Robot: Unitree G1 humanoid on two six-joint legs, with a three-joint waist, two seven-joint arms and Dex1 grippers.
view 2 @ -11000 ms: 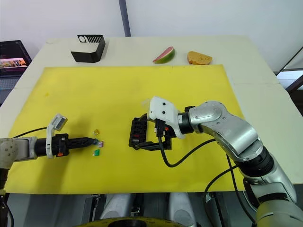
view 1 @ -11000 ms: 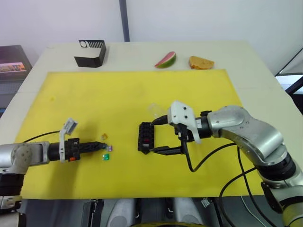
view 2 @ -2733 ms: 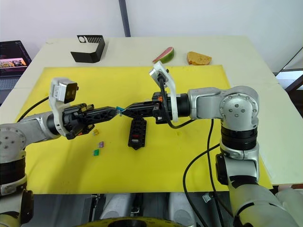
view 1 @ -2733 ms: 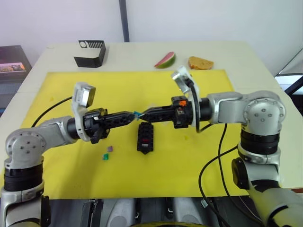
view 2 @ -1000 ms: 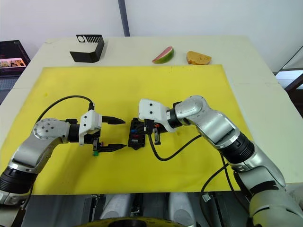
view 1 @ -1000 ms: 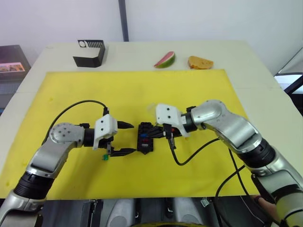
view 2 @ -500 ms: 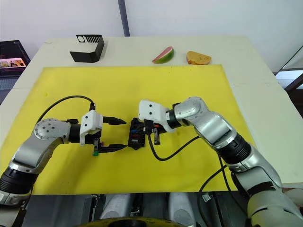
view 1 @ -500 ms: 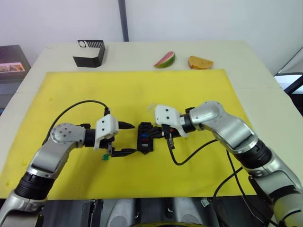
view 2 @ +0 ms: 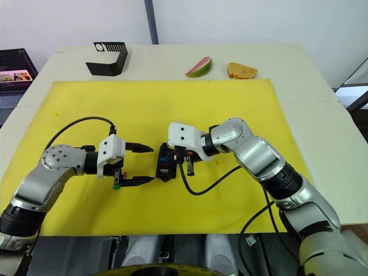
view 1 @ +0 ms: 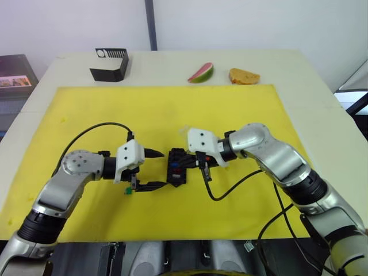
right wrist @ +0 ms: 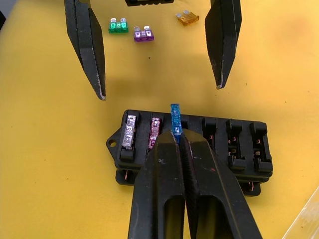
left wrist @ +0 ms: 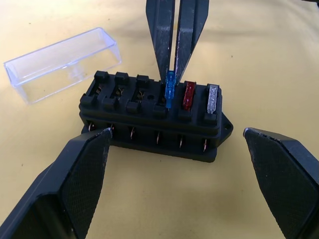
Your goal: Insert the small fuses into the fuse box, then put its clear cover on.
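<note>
The black fuse box [view 1: 176,168] lies on the yellow mat between my two grippers. My right gripper [right wrist: 175,137] is shut on a blue fuse [right wrist: 175,119], which stands upright with its lower end at a slot, higher than the red fuse [left wrist: 189,94] and grey fuse [left wrist: 213,98] seated beside it. My left gripper [view 1: 158,169] is open, both fingers spread along the box's long left side, not touching it. The clear cover [left wrist: 62,62] lies on the mat just behind the box. Green [right wrist: 118,25], purple [right wrist: 143,33] and amber [right wrist: 187,17] fuses lie loose near my left gripper.
A yellow mat [view 1: 241,109] covers most of the table. At the far edge stand a black slotted stand [view 1: 109,64], a watermelon slice [view 1: 200,73] and a piece of bread [view 1: 244,76]. Cables hang from both wrists.
</note>
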